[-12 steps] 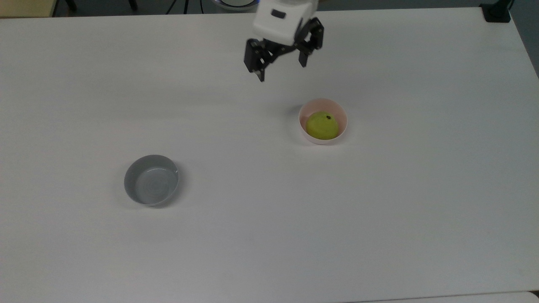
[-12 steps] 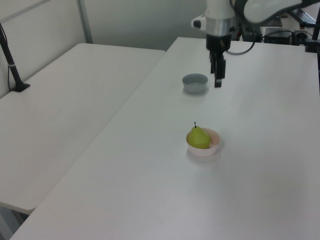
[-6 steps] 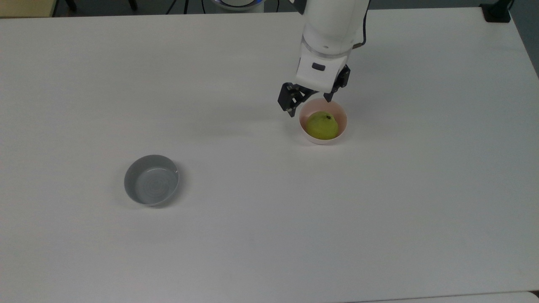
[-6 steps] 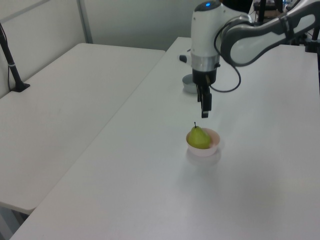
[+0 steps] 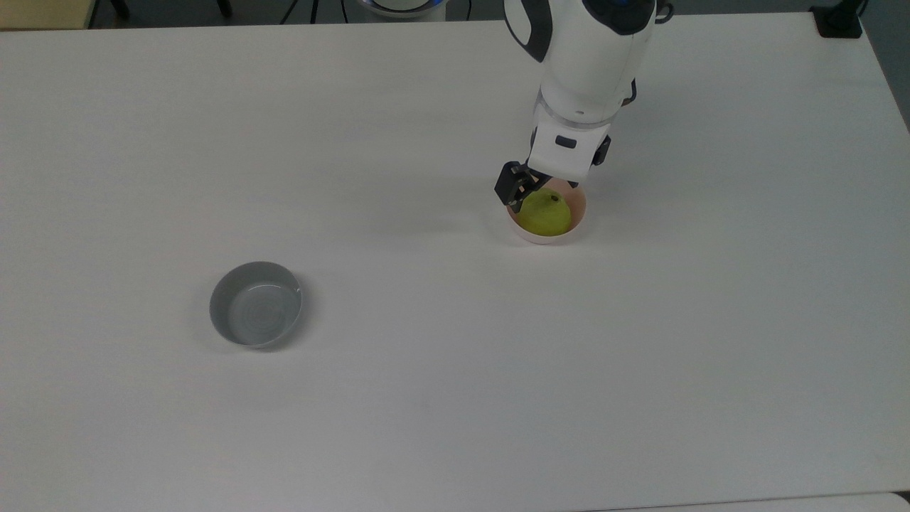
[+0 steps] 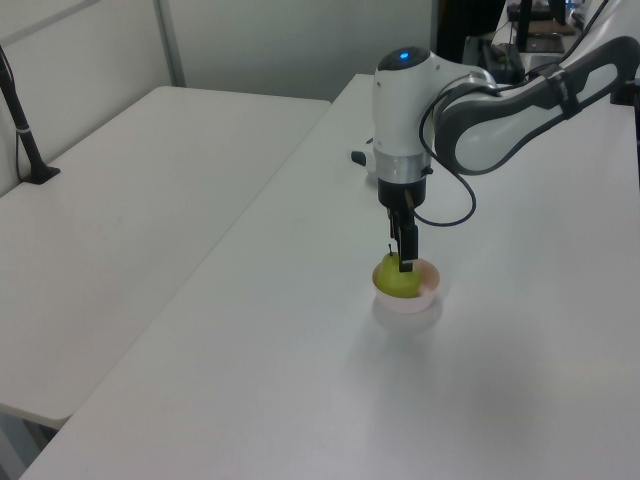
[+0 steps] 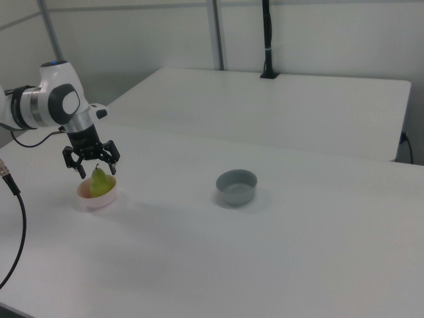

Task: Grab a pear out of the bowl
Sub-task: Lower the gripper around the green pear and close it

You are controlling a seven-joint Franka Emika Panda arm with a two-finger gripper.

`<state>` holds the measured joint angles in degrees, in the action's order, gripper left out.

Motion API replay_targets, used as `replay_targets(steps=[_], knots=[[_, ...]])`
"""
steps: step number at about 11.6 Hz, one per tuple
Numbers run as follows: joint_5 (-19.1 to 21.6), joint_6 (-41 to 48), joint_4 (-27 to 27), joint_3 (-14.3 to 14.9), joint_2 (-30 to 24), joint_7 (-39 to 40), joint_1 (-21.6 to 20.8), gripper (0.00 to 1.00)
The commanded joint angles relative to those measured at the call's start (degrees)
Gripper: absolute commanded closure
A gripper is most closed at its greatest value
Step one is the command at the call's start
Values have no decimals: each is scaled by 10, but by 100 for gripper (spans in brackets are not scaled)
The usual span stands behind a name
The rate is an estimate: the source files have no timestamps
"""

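A yellow-green pear (image 5: 546, 215) with a dark stem sits upright in the small pale pink bowl (image 5: 577, 217) on the white table. My gripper (image 5: 546, 193) hangs directly over it, open, with one black finger on each side of the pear's upper part. In the right view the pear (image 7: 99, 184) stands in the bowl (image 7: 96, 198), and the gripper (image 7: 98, 172) straddles its top with both fingers spread. In the left view the gripper (image 6: 403, 262) hangs in front of the pear (image 6: 395, 283), just above the bowl (image 6: 418, 303).
A grey bowl (image 5: 256, 304) stands apart towards the top view's lower left, and sits mid-table in the right view as the grey bowl (image 7: 236, 187). A second white table (image 6: 120, 220) adjoins on the left view's left.
The arm has swung from beyond the bowl to over it and come down. The open fingers now flank the pear. Pear and both bowls have not moved.
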<state>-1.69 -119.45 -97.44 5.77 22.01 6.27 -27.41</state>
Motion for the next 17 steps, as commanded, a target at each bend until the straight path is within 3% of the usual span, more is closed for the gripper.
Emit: replay_targets(steps=[1,4,6,8,10,17], knots=[[8,-23,-20,0,0,-7,-5,6],[8,-24,-21,-1,6,-7,-5,35],[8,-30,-26,-2,7,-7,-5,49],[8,-41,-32,-3,6,-7,-5,85],[8,-37,-32,-6,4,-7,-5,95],[8,11,-27,-10,-36,-9,-6,95]])
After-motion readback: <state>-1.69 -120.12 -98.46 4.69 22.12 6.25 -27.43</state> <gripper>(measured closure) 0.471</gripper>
